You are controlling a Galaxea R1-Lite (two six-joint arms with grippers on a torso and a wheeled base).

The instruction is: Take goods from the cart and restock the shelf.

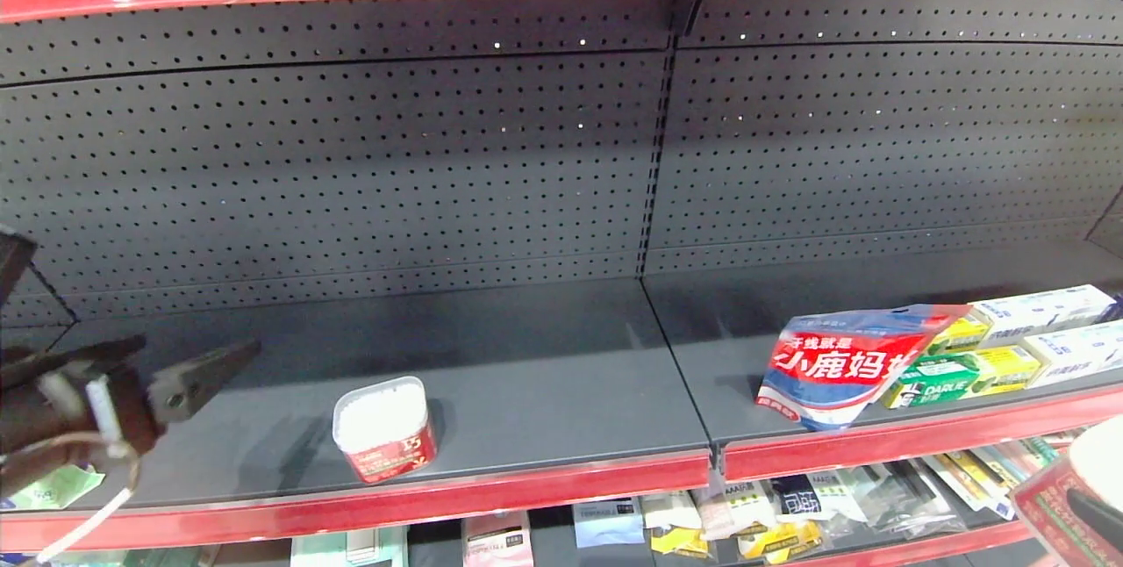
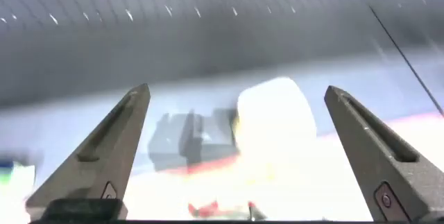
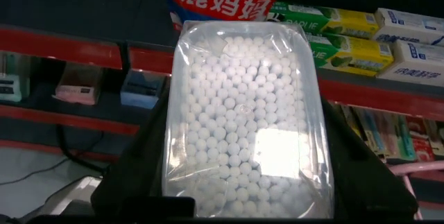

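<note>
A white tub of cotton swabs with a red label (image 1: 383, 428) stands near the front edge of the grey shelf (image 1: 544, 374). My left gripper (image 1: 184, 355) hovers open just to its left, over the shelf. In the left wrist view the left gripper (image 2: 237, 91) has both fingers spread, and the tub (image 2: 274, 116) is a blurred white shape beyond them. My right gripper (image 1: 1097, 510) is at the lower right, below the shelf front, shut on a second tub of cotton swabs (image 1: 1066, 484). That second tub (image 3: 243, 78) sits between the right gripper's (image 3: 244, 123) dark fingers.
A red, white and blue pouch (image 1: 842, 365) leans on green and white toothpaste boxes (image 1: 1009, 343) on the shelf's right section. The shelf has a red front lip (image 1: 526, 484) and a perforated back wall (image 1: 439, 163). Packets fill the lower shelf (image 1: 772, 514).
</note>
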